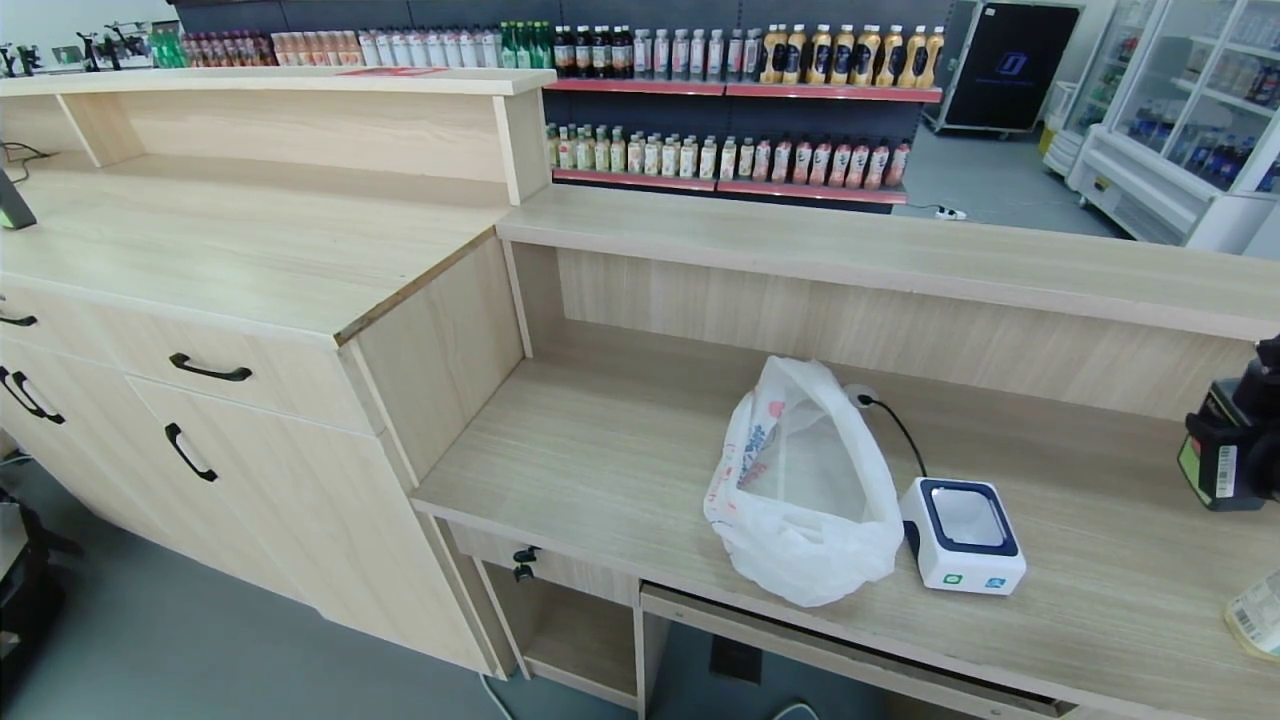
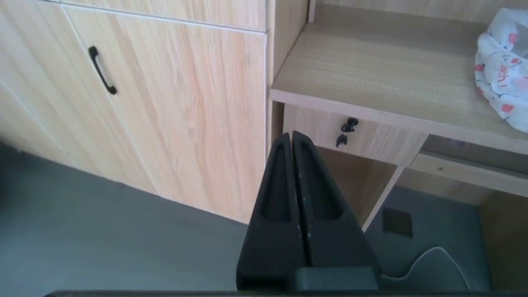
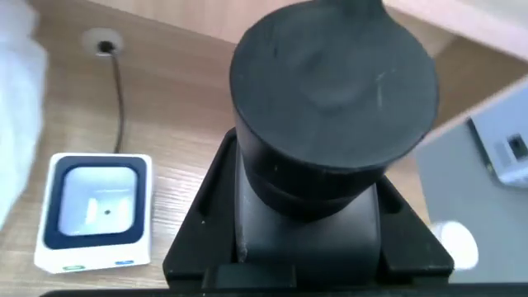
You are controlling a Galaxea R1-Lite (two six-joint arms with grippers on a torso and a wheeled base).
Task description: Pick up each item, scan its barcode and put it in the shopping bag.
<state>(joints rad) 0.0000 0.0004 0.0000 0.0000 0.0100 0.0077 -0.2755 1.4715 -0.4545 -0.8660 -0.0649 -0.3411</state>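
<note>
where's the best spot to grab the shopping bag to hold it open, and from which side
Probably pinch the raised far rim of the shopping bag, coming down from above with the free left gripper: the bag slumps with its mouth gaping upward, and that rim stands highest. The right gripper holds a black container.

No legible text or labels

White bag, red-printed; white scanner; item apparently black.
</note>
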